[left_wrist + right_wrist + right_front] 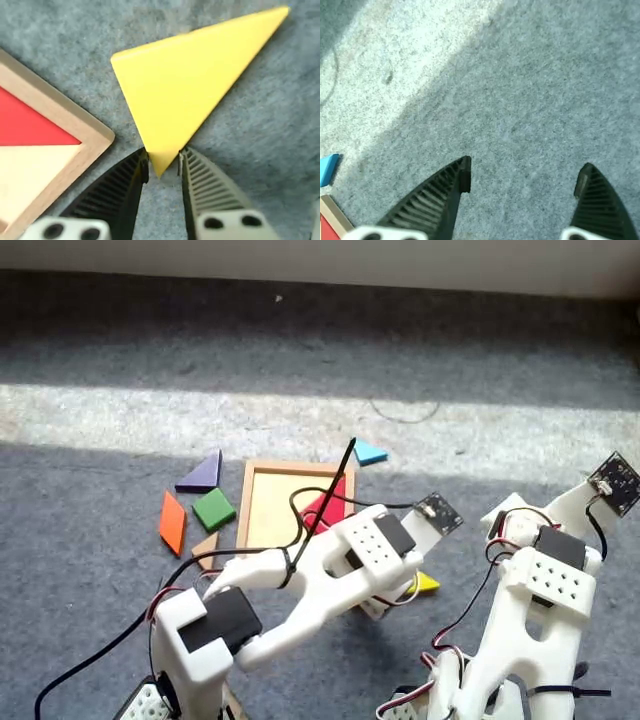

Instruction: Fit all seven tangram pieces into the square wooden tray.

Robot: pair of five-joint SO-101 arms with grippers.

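left gripper (pixel 162 162) pinching yellow triangle (pixel 190 85) | right gripper (pixel 522 180) spread above carpet (pixel 520 75)

My left arm (pixel 330 580) covers the tray's (pixel 290 466) near corner and most of the yellow triangle (pixel 427 584) just beside it. The red piece (pixel 325 508) inside the tray is half hidden under me.

- A bright band of daylight is crossing the grey carpet (pixel 120 420) in the high view, and the wooden tray (pixel 244 505) is lying in shade nearer the arms.
- The yellow triangle (pixel 190 85) is sitting in soft, even shade.
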